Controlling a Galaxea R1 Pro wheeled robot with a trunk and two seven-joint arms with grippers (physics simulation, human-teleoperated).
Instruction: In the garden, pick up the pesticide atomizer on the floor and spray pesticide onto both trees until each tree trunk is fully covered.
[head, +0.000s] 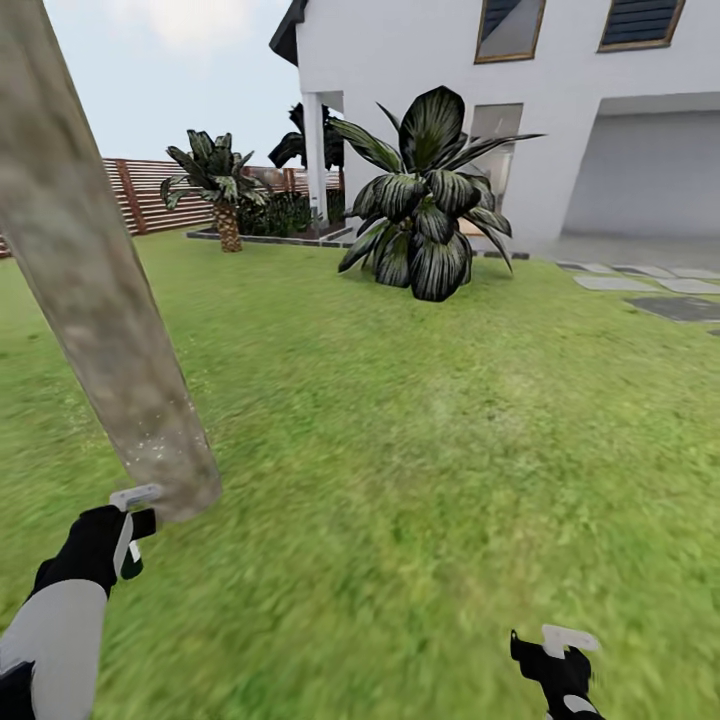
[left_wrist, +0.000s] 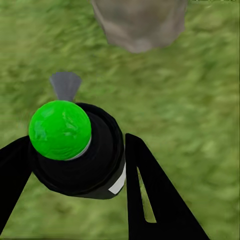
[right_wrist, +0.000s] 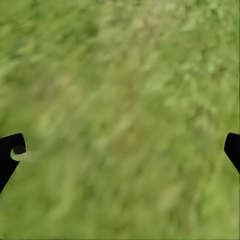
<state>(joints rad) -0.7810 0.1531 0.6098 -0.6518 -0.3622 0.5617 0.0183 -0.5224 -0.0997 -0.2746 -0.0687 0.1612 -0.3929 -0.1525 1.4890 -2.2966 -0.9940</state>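
A thick, pale grey-beige mottled tree trunk (head: 90, 290) leans across the left of the head view, and its base meets the lawn of the garden (head: 400, 430). Fine pale specks dot its lower part. My left gripper (head: 133, 535) is shut on the pesticide atomizer (left_wrist: 75, 150), a black bottle with a bright green cap. Its grey nozzle (left_wrist: 65, 85) points at the trunk's base (left_wrist: 140, 22), a short way off. My right gripper (head: 555, 655) hangs open over bare grass at the lower right, its fingertips (right_wrist: 12, 152) wide apart.
A big dark broad-leaved plant (head: 425, 205) stands mid-lawn ahead. A short palm (head: 222, 190) and the brown slat fence (head: 150, 195) are at the back left. The white house (head: 500, 110) rises behind, with flat paving stones (head: 650, 285) at the right.
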